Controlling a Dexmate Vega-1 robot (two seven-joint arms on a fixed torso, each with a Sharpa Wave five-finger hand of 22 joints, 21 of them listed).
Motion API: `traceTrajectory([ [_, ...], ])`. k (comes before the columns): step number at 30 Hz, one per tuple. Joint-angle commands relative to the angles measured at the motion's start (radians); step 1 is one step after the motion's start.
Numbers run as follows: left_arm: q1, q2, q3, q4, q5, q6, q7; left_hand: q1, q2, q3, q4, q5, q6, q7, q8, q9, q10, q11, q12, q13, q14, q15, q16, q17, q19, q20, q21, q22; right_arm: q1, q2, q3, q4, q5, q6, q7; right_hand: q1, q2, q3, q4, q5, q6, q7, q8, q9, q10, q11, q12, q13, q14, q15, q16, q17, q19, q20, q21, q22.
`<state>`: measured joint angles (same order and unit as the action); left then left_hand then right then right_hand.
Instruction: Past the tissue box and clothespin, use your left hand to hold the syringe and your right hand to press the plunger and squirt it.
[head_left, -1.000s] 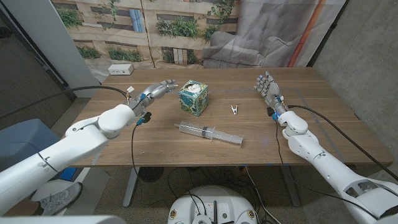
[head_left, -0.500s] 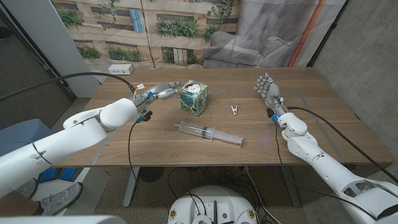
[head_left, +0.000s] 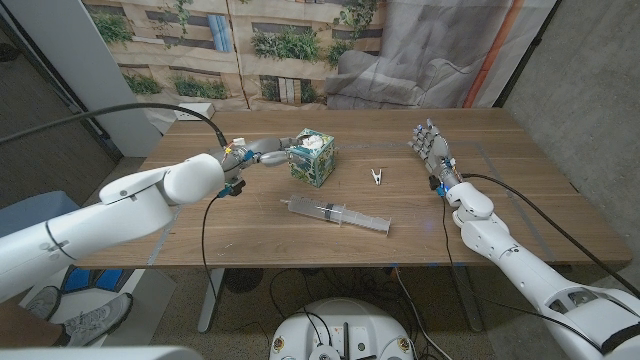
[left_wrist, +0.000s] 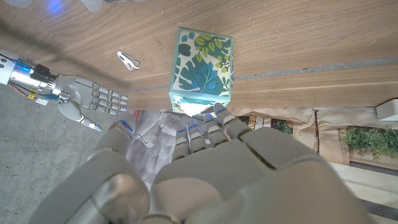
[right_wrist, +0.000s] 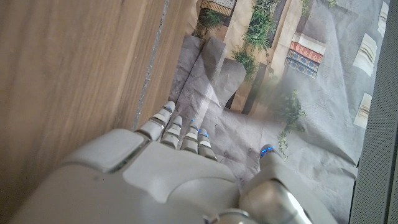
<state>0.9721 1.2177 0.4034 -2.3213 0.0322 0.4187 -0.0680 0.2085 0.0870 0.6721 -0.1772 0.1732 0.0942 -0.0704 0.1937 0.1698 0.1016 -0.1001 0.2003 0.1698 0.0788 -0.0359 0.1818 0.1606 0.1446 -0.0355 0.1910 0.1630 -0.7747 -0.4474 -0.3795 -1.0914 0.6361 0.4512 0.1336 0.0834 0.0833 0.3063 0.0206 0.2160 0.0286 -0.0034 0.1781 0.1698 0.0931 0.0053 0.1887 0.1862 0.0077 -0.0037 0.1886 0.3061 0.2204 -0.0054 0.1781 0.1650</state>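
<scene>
Syringe lies near the tabletop's front edge, untouched. Left hand, fingers loosely extended and empty, sits beside the box; it should come back and grasp the barrel. Right hand, fingers spread and empty, waits near the right edge.

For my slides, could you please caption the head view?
Left hand reaches beside the tissue box; syringe and clothespin lie untouched, right hand open.

Even, soft daylight-like lighting, no glare. Head view sharp mid-frame, wide-angle bending at edges. Faint short shadows under the teal leaf-print cardboard tissue box and clear plastic syringe. Wrist views: near grey plastic hands blurred, wooden table sharper, a blue lens flare in one corner.
</scene>
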Motion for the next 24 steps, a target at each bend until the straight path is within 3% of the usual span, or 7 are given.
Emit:
traceTrajectory([
  [1, -0.052, 0.049, 0.039, -0.086, 0.125, 0.083, -0.141, 0.02, -0.012, 0.001, -0.013, 0.0, -0.006, -0.009, -0.001, 0.005, 0.008, -0.008, -0.005, 0.005, 0.01, -0.068, -0.003, 0.004, 0.004, -0.081, -0.005, 0.002, 0.008, 0.017, -0.004, 0.038, 0.009, 0.012, 0.019, -0.006, -0.002, 0.005, -0.002, 0.002, 0.002, -0.002, 0.005, 0.004, 0.004, 0.003, 0.003, 0.002, -0.004, 0.003, 0.006, 0.0, 0.002, 0.0, 0.008, 0.002],
  [7, -0.076, 0.056, 0.047, -0.098, 0.149, 0.069, -0.207, 0.044, -0.034, -0.003, -0.018, 0.002, 0.001, -0.023, 0.006, 0.005, 0.02, -0.016, -0.005, 0.006, 0.018, -0.073, -0.002, 0.005, 0.017, -0.086, -0.002, 0.002, 0.007, 0.018, -0.005, 0.043, 0.007, 0.015, 0.02, -0.006, -0.002, 0.006, -0.003, 0.001, 0.001, -0.003, 0.005, 0.004, 0.001, 0.002, 0.002, 0.002, -0.004, 0.005, 0.006, -0.003, 0.0, 0.001, 0.008, 0.002],
  [14, -0.147, 0.031, 0.11, -0.101, 0.257, 0.061, -0.331, 0.104, -0.086, -0.014, -0.018, 0.003, 0.013, -0.031, 0.016, 0.005, 0.066, -0.033, 0.001, 0.006, 0.063, -0.098, 0.005, 0.005, 0.063, -0.096, 0.005, 0.003, 0.002, 0.012, -0.002, 0.034, 0.009, 0.014, 0.021, -0.006, -0.001, 0.008, -0.005, 0.001, -0.002, -0.005, 0.004, 0.004, 0.001, 0.0, 0.002, 0.002, -0.004, 0.004, 0.007, -0.007, -0.001, 0.002, 0.008, 0.002],
  [24, -0.219, -0.019, 0.186, -0.091, 0.386, 0.01, -0.516, 0.159, -0.138, -0.028, -0.017, 0.005, -0.008, -0.021, 0.011, 0.005, 0.077, -0.043, -0.007, 0.006, 0.082, -0.109, 0.0, 0.005, 0.03, -0.099, -0.012, 0.003, -0.005, 0.013, 0.004, 0.032, 0.013, 0.015, 0.01, -0.004, 0.0, 0.01, -0.008, 0.0, -0.003, -0.007, 0.004, 0.004, 0.0, -0.002, 0.002, 0.002, -0.004, 0.003, 0.007, -0.011, -0.001, 0.002, 0.008, 0.002],
])
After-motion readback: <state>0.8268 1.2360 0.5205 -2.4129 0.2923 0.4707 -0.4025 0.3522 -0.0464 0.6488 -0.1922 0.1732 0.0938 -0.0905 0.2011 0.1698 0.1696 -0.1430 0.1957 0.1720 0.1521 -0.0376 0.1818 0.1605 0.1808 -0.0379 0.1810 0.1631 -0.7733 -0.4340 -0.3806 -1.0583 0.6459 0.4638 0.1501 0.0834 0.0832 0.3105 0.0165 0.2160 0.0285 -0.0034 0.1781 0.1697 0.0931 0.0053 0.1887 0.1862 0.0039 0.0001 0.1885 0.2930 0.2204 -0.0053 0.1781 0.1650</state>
